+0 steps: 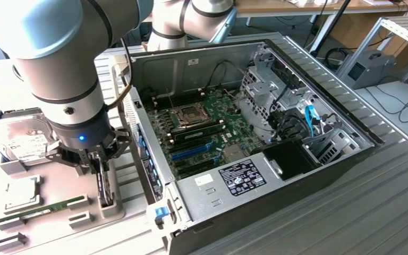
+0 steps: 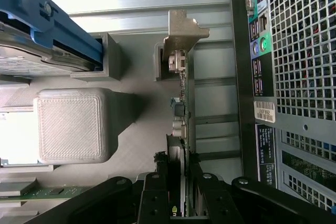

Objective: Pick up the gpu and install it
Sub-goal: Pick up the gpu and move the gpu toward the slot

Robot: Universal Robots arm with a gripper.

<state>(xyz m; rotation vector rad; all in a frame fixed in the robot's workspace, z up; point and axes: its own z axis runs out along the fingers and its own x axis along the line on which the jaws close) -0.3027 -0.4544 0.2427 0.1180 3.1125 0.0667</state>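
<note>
The gpu point(image 1: 105, 187) stands edge-on, thin and dark, in a grey holder point(image 1: 112, 204) on the table at the exterior view's left, beside the open computer case point(image 1: 346, 122). My gripper point(image 1: 99, 162) points straight down over the card. In the wrist view the gpu point(image 2: 181, 103) runs away from me as a narrow edge, with its silver end bracket point(image 2: 184, 30) at the far end. My gripper point(image 2: 180, 182) is shut on the gpu, one black finger point(image 2: 160, 179) pressed against each face of the board.
Inside the case lies the motherboard point(image 1: 204, 125) with blue slots point(image 1: 189, 153). On the table are a hard drive point(image 1: 21, 139), a RAM stick point(image 1: 44, 208) and a processor point(image 1: 21, 194). A grey block point(image 2: 71, 124) and the case's perforated back point(image 2: 302, 45) flank the card.
</note>
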